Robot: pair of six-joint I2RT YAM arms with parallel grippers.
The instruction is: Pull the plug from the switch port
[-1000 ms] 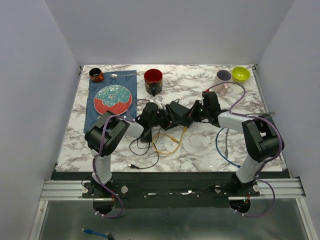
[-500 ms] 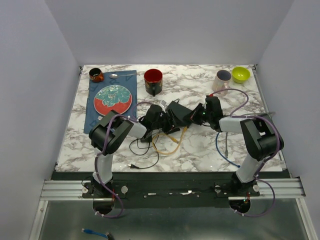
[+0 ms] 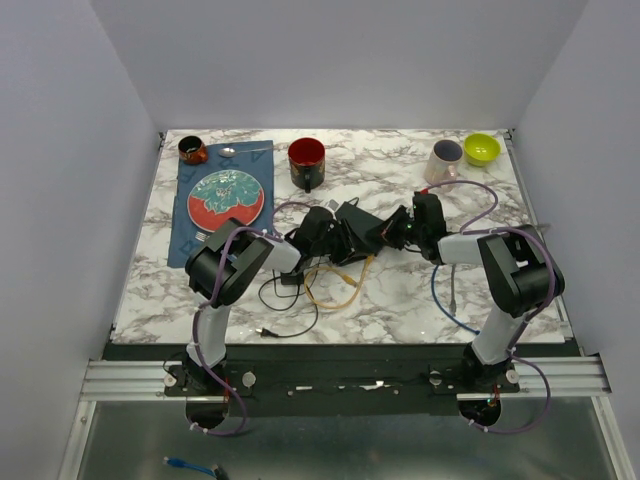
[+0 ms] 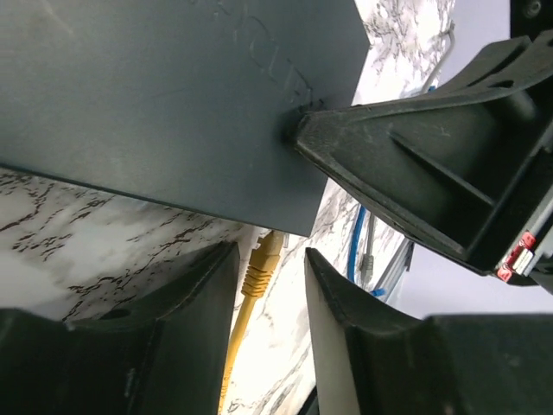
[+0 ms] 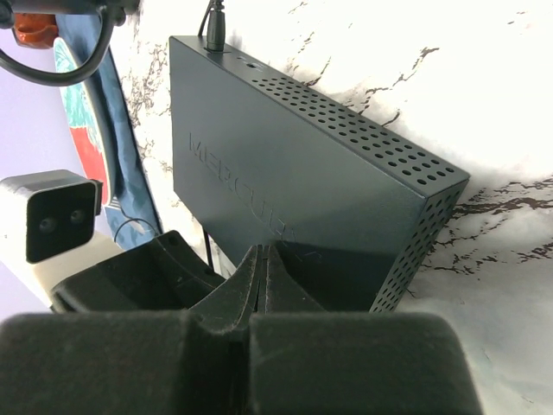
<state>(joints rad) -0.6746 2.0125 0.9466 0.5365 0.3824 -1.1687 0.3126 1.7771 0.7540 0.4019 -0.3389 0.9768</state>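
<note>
The switch [image 3: 358,222], a dark grey metal box, lies at the table's middle. Its top fills the left wrist view [image 4: 173,95] and its perforated side shows in the right wrist view [image 5: 285,173]. A yellow plug [image 4: 263,262] sits in a port on the switch's near face, and its yellow cable [image 3: 345,285] loops toward me. My left gripper [image 4: 270,252] is open, with a finger on each side of the plug and a gap showing to the right finger. My right gripper [image 5: 263,255] is shut, tips resting on the switch's top [image 4: 298,134].
A red mug [image 3: 306,160] stands behind the switch. A patterned plate [image 3: 226,197] lies on a blue mat at the left, with a small dark cup [image 3: 192,150] behind. A pink mug [image 3: 444,158] and green bowl [image 3: 481,148] are back right. Blue cable [image 3: 445,295] and black cable [image 3: 285,310] lie near.
My left gripper has come down at the switch's near face and its jaws have narrowed around the yellow plug. The right gripper stays shut on the switch's top.
</note>
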